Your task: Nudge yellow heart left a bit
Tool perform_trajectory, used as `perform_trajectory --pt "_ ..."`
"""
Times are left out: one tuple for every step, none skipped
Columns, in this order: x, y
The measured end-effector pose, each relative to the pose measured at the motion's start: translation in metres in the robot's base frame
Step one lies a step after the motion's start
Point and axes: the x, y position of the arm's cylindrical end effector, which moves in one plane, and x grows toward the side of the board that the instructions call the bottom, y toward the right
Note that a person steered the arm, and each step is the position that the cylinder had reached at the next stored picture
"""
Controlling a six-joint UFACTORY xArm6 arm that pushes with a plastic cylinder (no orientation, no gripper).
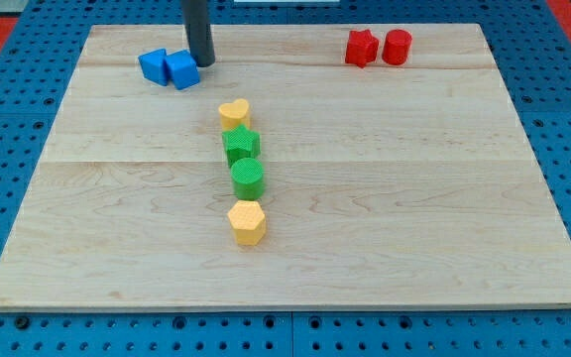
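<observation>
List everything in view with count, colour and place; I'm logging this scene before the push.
yellow heart: 1, yellow, centre of the board, top of a column of four blocks
green star: 1, green, just below the heart
green cylinder: 1, green, below the star
yellow hexagon: 1, yellow, bottom of the column
blue blocks: 2, blue, touching, near the view's top left
red blocks: 2, red, side by side, near the view's top right
board: 1, pale wood, on a blue perforated base
my tip: 1, dark rod, right beside the blue blocks, above and left of the heart
</observation>
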Motion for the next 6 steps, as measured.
perform_trajectory --pt "0.012 0.000" --pt "0.027 0.032" --pt "0.043 0.080" --pt "0.064 0.112" --pt "0.090 0.119" --pt "0.113 0.101"
